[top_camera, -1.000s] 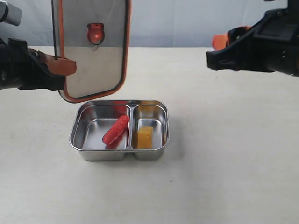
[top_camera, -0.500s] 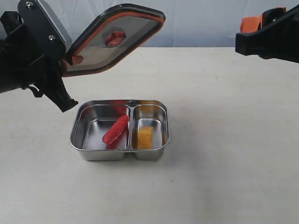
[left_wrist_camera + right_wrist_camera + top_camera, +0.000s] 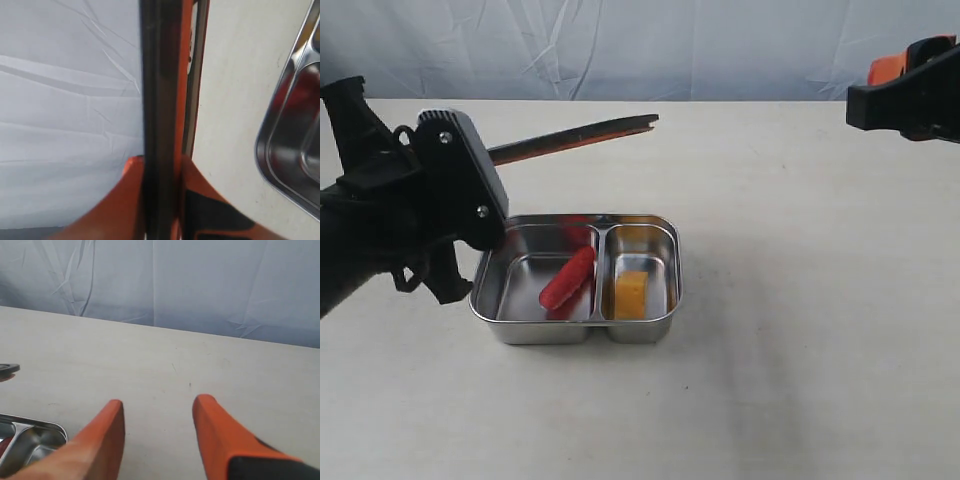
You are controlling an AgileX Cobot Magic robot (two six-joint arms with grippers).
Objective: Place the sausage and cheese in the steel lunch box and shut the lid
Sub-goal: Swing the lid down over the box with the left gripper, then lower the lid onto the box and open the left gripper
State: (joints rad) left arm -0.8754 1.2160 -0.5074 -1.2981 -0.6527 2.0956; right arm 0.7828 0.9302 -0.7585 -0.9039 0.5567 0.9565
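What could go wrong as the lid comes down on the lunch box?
1. The left gripper pinches the lid by one edge only, so it may tilt or slip when pressed.
2. The lid looks offset from the steel lunch box, not squarely over it, and the sausage seems to lean on the divider; the lid might seat crooked.

Left arm's chunky matte-black housing (image 3: 380, 235) is dotted with small silver screws (image 3: 444, 138); right arm's tapered orange fingers (image 3: 215, 435) are black-backed.

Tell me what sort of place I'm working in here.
Probably a staged test bench, not a kitchen: bare pale tabletop, wrinkled cloth backdrop, and a steel lunch box holding a toy-like sausage and cheese.
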